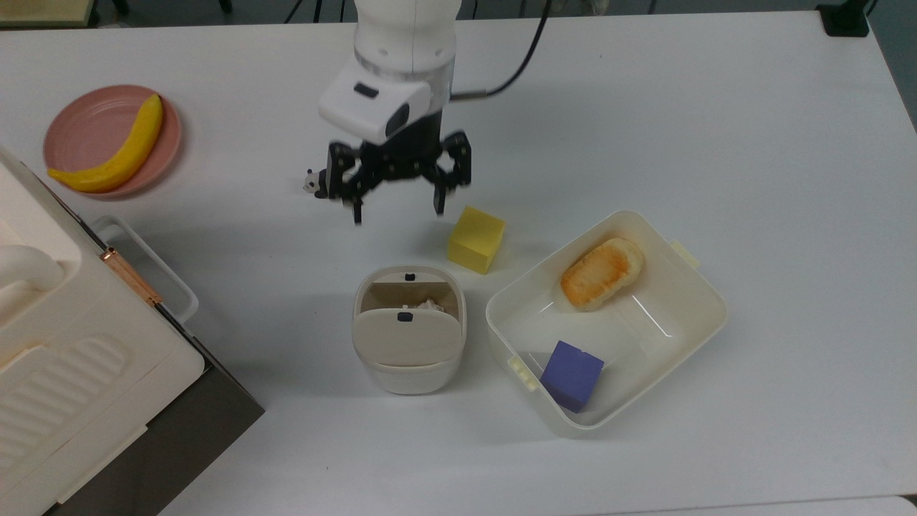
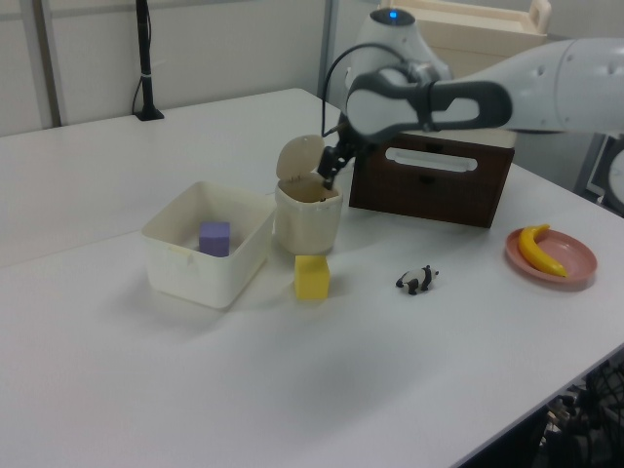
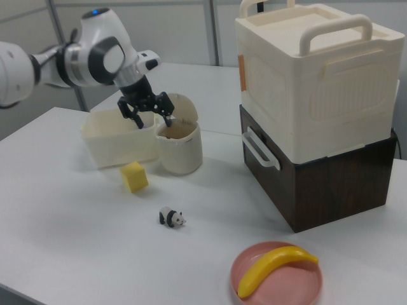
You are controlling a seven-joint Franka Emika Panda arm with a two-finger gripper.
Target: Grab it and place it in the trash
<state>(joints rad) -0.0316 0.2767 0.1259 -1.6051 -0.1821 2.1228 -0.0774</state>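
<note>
Your tool (image 1: 397, 204) is wide open and holds nothing. The paper wad (image 1: 428, 304) sits inside the trash bin (image 1: 409, 362), just under the tipped flap, near the middle of the desk (image 1: 716, 107). So the drop looks done, and the step in hand is to get away clean.

Lift your arm straight up first. The tool hangs above the desk on the side of the bin toward the desk's far edge in the top view, with the panda toy (image 1: 314, 183) showing right by one finger and the yellow block (image 1: 476, 239) close by. Don't swing low, or you may knock them. Keep the fingers apart as you go, and stay off the bin's flap so it can swing shut.

Now count with me:
- One paper wad, in the bin.
- One trash bin.
- One white tub (image 1: 688, 287), next to the bin, toward the desk's right edge in the top view.
- One bread piece (image 1: 602, 272) and one purple block (image 1: 571, 375), both in the tub.
- One yellow block.
- One panda toy.
- One pink plate (image 1: 86, 129) with one banana (image 1: 118, 150), near the top view's far left corner.
- One big white box (image 3: 311, 82) on a dark brown box (image 3: 324, 184).
</note>
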